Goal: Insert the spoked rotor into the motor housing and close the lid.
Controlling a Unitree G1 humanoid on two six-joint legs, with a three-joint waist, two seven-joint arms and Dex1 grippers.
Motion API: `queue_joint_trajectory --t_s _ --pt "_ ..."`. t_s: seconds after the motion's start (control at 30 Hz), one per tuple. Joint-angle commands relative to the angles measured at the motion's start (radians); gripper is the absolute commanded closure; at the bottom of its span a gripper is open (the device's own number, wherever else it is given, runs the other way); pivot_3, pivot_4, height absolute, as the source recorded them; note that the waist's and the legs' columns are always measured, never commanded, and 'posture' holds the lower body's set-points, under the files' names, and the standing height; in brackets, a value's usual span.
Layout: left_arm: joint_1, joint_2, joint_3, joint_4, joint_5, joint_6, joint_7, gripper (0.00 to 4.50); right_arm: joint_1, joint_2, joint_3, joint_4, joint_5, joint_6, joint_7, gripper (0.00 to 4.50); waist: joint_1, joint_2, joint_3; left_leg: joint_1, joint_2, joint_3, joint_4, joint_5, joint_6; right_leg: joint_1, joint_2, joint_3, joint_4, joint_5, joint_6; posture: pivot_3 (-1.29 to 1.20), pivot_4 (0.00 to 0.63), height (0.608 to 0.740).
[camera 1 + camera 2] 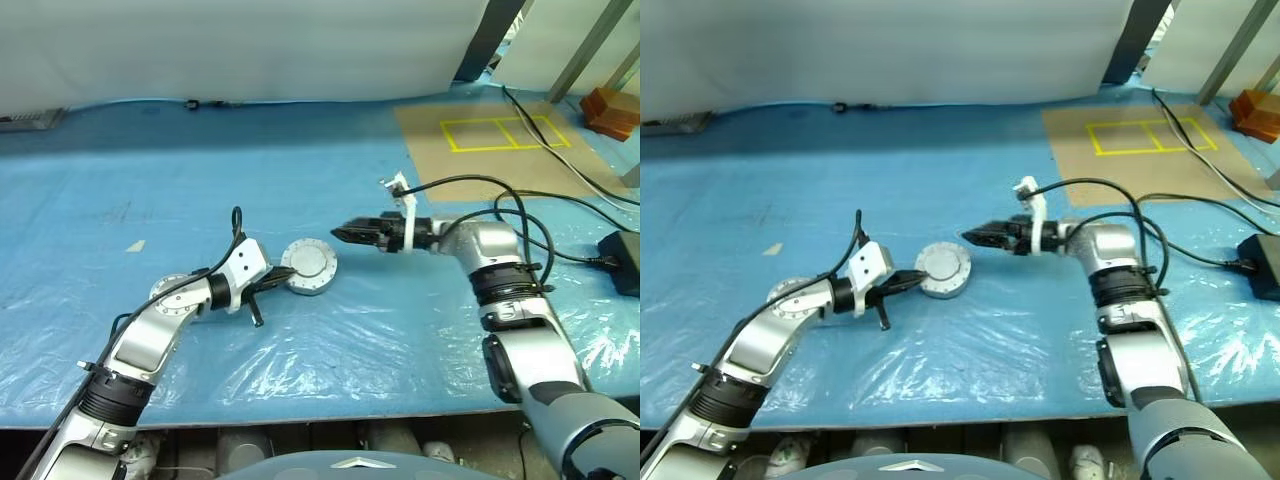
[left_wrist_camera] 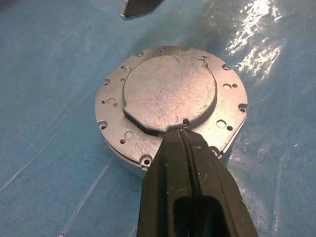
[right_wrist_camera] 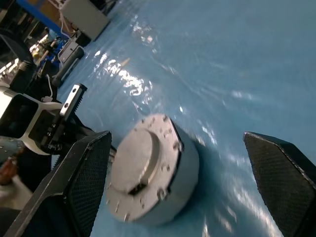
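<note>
The lid (image 2: 170,94) sat on the motor housing (image 1: 309,267); left gripper (image 1: 274,281) jaws shut, steadying it, right gripper (image 1: 345,234) jaws wide. Next probably pressing it home.

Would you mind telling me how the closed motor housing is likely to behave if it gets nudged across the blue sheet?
The motor housing looks like solid metal, so probably stiff and heavy for its size. Sitting flat and squat, it should slide rather than tip or roll. The glossy blue plastic sheet may let it skid easily.
</note>
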State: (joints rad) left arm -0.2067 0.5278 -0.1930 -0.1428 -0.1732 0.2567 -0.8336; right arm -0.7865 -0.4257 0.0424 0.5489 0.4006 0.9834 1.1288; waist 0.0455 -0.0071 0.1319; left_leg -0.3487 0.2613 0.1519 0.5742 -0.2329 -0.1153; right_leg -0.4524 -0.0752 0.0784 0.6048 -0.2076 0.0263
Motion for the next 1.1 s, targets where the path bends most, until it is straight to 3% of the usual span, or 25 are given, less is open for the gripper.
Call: queue_joint_trajectory --t_s 0.03,0.5,0.93,1.03,1.1 --pt "0.028 0.011 -0.016 0.004 0.02 0.012 -0.001 4.5 0.011 0.003 -0.013 -0.01 0.063 0.136 0.012 0.02 0.0 0.0 0.0 0.0 0.0 0.0 0.0 0.0 0.0 0.0 0.0 0.0 0.0 0.0 0.0 0.0 0.15 0.74" --pt "0.028 0.003 -0.008 0.018 0.024 -0.004 0.012 4.5 0.105 0.069 0.064 -0.076 0.094 0.245 -0.04 0.02 0.001 0.001 0.0 0.001 0.0 0.0 0.001 0.0 0.0 0.0 0.0 0.0 0.001 0.0 0.0 0.0 0.15 0.74" --pt "0.032 0.0 -0.012 0.018 0.026 -0.007 0.023 4.5 0.055 0.191 -0.071 0.048 0.096 0.155 -0.188 0.02 -0.004 0.001 0.0 0.006 0.0 0.0 0.001 0.0 0.0 0.003 0.0 0.002 0.002 0.0 -0.001 0.0 0.15 0.74" --pt "0.029 0.002 -0.01 0.021 0.026 -0.008 0.021 4.5 0.071 0.187 -0.063 0.046 0.098 0.156 -0.181 0.56 -0.003 0.001 0.0 0.006 0.0 0.0 0.001 0.0 0.0 0.004 0.0 0.002 0.002 0.0 -0.001 0.0 0.15 0.74" --pt "0.026 0.002 -0.009 0.023 0.026 -0.009 0.02 4.5 0.078 0.187 -0.063 0.043 0.103 0.154 -0.181 1.22 -0.002 0.001 0.0 0.005 0.0 0.0 0.001 0.0 0.0 0.004 0.0 0.001 0.001 0.0 -0.001 0.0 0.15 0.74"
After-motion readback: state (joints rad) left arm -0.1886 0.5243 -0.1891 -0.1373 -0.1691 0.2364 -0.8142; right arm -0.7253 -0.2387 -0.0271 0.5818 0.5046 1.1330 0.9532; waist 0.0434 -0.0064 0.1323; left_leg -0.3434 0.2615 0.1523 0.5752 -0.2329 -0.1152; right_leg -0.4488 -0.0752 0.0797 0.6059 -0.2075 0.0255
